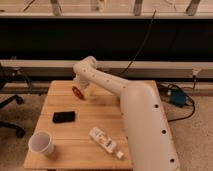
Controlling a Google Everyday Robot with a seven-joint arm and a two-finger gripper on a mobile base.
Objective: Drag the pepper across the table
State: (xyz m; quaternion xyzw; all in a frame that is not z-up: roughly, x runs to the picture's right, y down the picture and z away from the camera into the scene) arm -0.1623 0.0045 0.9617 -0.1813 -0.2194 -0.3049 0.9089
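The pepper (77,92) is a small red object on the far left part of the light-wood table (97,107). My white arm reaches from the lower right across the table to its far side. My gripper (80,90) hangs down at the arm's end, right at the pepper and touching or very close to it. The arm's end hides the fingers.
A black phone (64,117) lies left of centre. A white cup (41,143) stands at the near left corner. A white tube-like bottle (105,141) lies near the front edge. A chair base (10,115) is on the floor at left. A blue box (179,97) and cables lie at right.
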